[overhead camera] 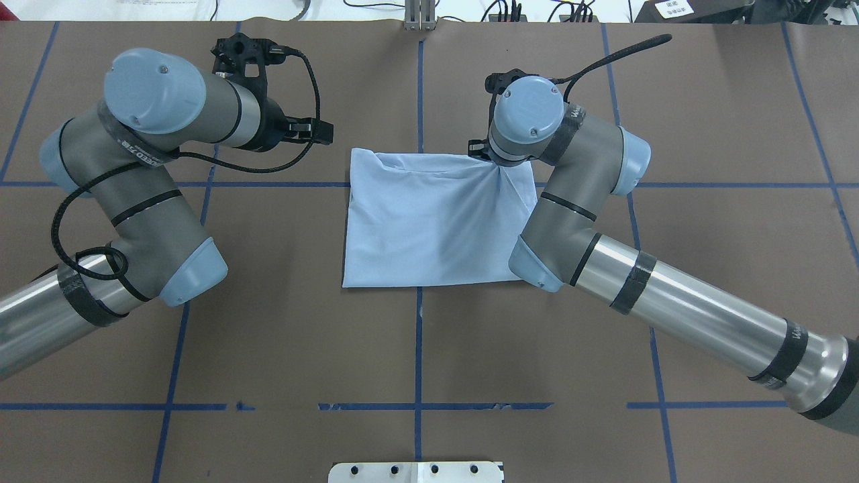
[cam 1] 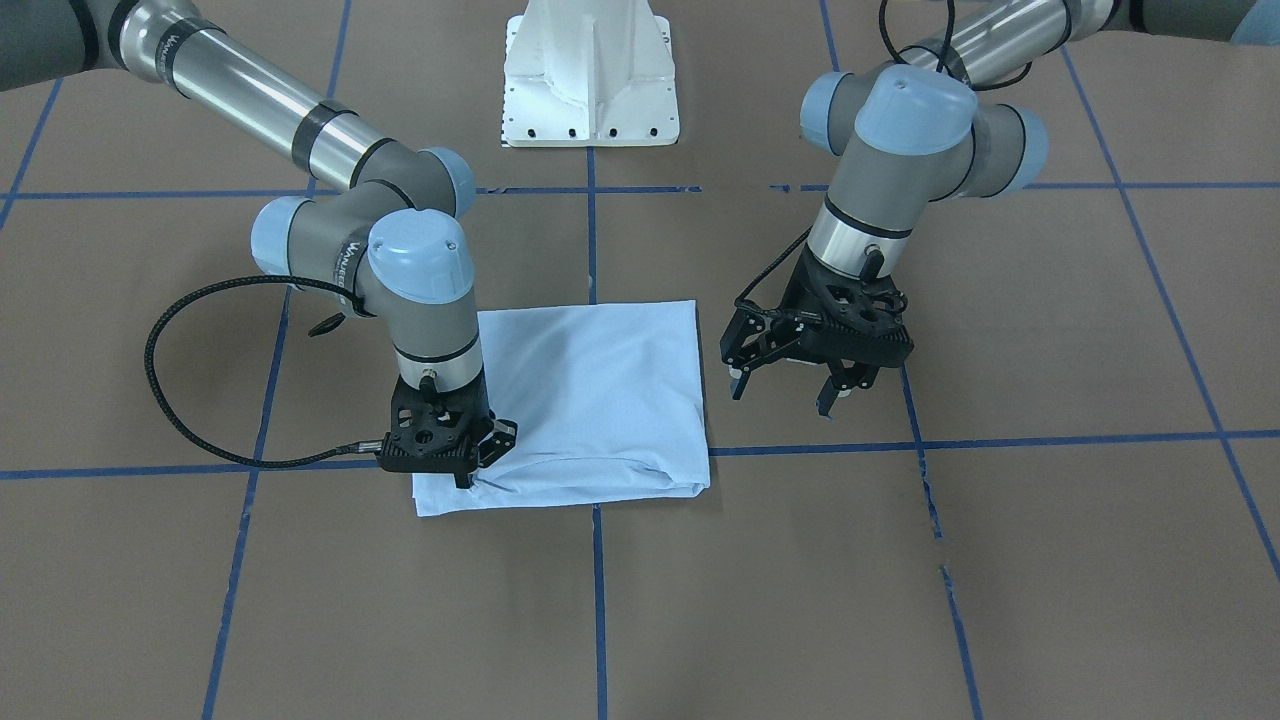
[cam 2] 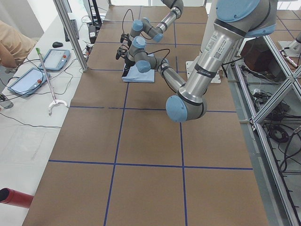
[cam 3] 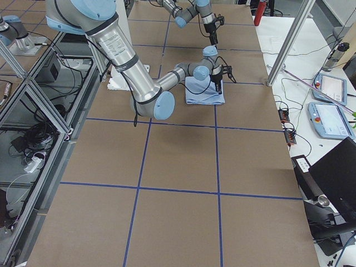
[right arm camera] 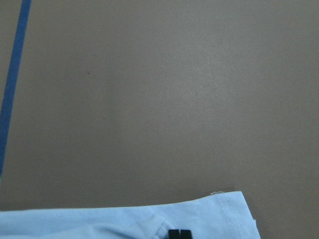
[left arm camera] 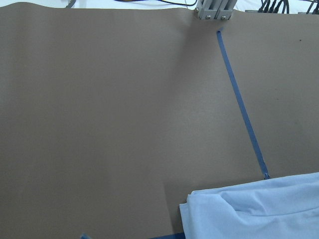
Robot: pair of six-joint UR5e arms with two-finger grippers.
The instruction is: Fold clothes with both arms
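The light blue T-shirt (cam 1: 590, 400) lies folded into a rough rectangle near the table's middle; its print and collar are hidden. It also shows in the overhead view (overhead camera: 436, 221). My right gripper (cam 1: 465, 475) is down on the shirt's corner on the operators' side and shut on the fabric, which gathers in creases there (overhead camera: 500, 171). In the right wrist view its closed tips (right arm camera: 178, 233) sit on the shirt's hem (right arm camera: 124, 221). My left gripper (cam 1: 785, 393) hangs open and empty well above the table, beside the shirt's opposite side edge. The left wrist view shows that shirt edge (left arm camera: 254, 209).
The white pedestal base (cam 1: 590, 75) stands at the robot's side of the table. Blue tape lines (cam 1: 1000, 440) cross the brown table cover. A black cable loop (cam 1: 180, 400) hangs off the right wrist. A metal post (left arm camera: 214, 10) stands at the far edge.
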